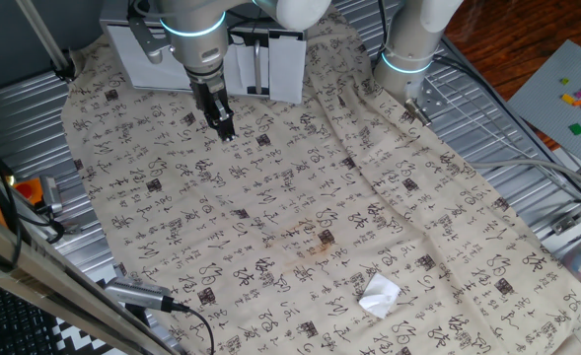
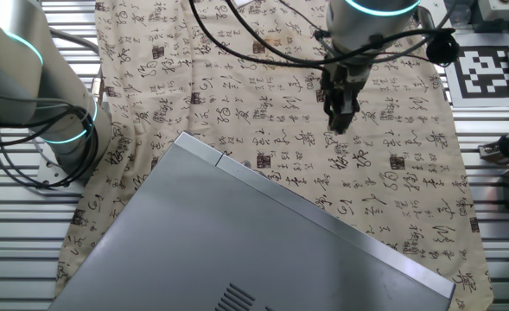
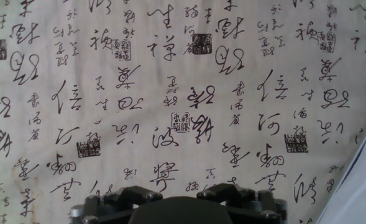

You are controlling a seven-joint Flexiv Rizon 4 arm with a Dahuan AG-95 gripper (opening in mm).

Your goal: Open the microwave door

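Note:
The microwave (image 1: 280, 64) is a white-grey box at the back of the patterned cloth, and its front faces the fixed view. Its door (image 1: 137, 61) is the wide pale panel left of the dark vertical handle strip (image 1: 254, 64), and it looks closed. The arm hides much of the door. My gripper (image 1: 225, 130) points down just above the cloth, a little in front of the door and left of the handle strip, with its fingers together and holding nothing. The other fixed view shows the microwave's grey top (image 2: 263, 250) and the gripper (image 2: 341, 119) beyond it. The hand view shows cloth and a white microwave edge (image 3: 364, 183).
A second robot arm's base (image 1: 408, 49) stands right of the microwave. A crumpled white paper (image 1: 379, 294) lies near the cloth's front. A grey baseplate with coloured bricks (image 1: 566, 94) sits at the far right. Cables and metal slats surround the cloth.

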